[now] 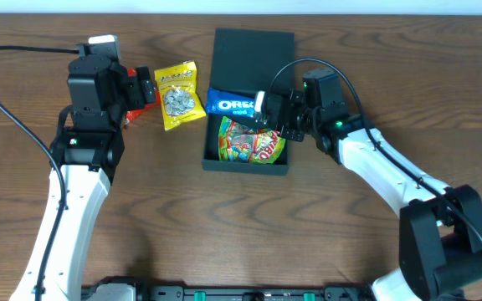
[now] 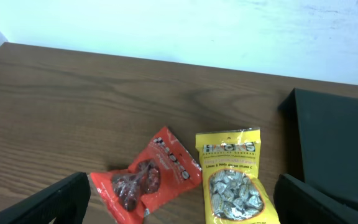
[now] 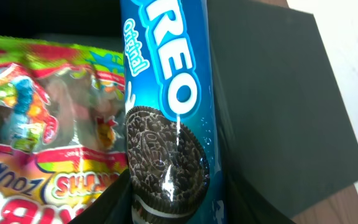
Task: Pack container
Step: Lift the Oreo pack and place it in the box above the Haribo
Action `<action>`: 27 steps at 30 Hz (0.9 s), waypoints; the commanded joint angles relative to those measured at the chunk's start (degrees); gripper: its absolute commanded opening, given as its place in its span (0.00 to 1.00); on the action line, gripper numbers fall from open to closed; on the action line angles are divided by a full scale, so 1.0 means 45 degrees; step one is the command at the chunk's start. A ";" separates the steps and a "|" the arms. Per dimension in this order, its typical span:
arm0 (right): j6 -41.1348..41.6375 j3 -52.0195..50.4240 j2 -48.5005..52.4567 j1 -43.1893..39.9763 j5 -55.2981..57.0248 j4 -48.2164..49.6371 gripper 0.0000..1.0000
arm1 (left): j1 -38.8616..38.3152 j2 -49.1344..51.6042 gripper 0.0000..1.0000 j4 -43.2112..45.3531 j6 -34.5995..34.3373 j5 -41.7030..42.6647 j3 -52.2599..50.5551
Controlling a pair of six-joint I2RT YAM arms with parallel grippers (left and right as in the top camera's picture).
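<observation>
The dark teal container (image 1: 209, 144) lies open mid-table, its flat lid (image 1: 253, 58) folded back. A colourful Haribo gummy bag (image 1: 245, 144) lies inside it. My right gripper (image 1: 268, 113) is shut on a blue Oreo packet (image 1: 234, 103), held over the container's far edge; it also shows in the right wrist view (image 3: 166, 124). My left gripper (image 1: 145, 88) is open and empty, hovering over a red snack packet (image 2: 148, 175) and a yellow snack packet (image 2: 232, 177) on the table left of the container.
The yellow packet (image 1: 178, 96) lies just left of the container. The red packet (image 1: 132, 104) is mostly hidden under my left gripper. A black cable (image 1: 7, 109) runs along the left. A white wall (image 2: 179, 25) stands behind the table's far edge.
</observation>
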 commanded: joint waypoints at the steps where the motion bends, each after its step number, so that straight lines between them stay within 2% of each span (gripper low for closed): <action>1: -0.0199 0.0151 -0.0063 0.0083 0.0223 0.0087 0.01 | 0.0053 -0.0044 0.95 -0.0019 0.0092 -0.0034 0.0272; 4: -0.0189 0.0151 -0.0063 0.0083 0.0223 0.0078 0.02 | 0.0053 -0.0044 0.95 0.0000 0.0092 -0.0034 0.0272; 5: -0.0180 0.0151 -0.0063 0.0083 0.0223 0.0073 0.08 | 0.0053 -0.0044 0.95 0.0010 0.0092 -0.0034 0.0272; 6: -0.0019 0.0151 -0.0063 0.0083 0.0223 0.0092 0.25 | 0.0053 -0.0044 0.95 0.0010 0.0092 -0.0034 0.0272; 7: 0.0112 0.0151 -0.0068 0.0083 0.0223 0.0092 0.83 | 0.0053 -0.0044 0.95 0.0005 0.0092 -0.0034 0.0272; 8: 0.0306 0.0151 -0.0068 0.0083 0.0223 0.0092 0.99 | 0.0053 -0.0044 0.95 0.0005 0.0092 -0.0034 0.0272; 15: 0.4041 0.0151 -0.0311 0.0083 0.0204 0.0826 0.99 | 0.0053 -0.0044 0.95 -0.0175 0.0087 -0.0034 0.0272; 19: 0.6688 0.0151 -0.1103 0.0083 0.0180 0.1579 0.99 | 0.0053 -0.0015 0.95 -0.0607 0.0097 -0.0034 0.0267; 23: 0.8480 0.0151 -0.2030 -0.0034 0.0175 0.2064 0.99 | 0.0053 0.0287 0.95 -0.0806 0.0102 0.0015 0.0262; 27: 1.0564 0.0151 -0.2939 -0.0306 -0.0238 0.2181 0.99 | 0.0029 0.0971 0.95 -0.0962 0.0437 0.1035 0.0262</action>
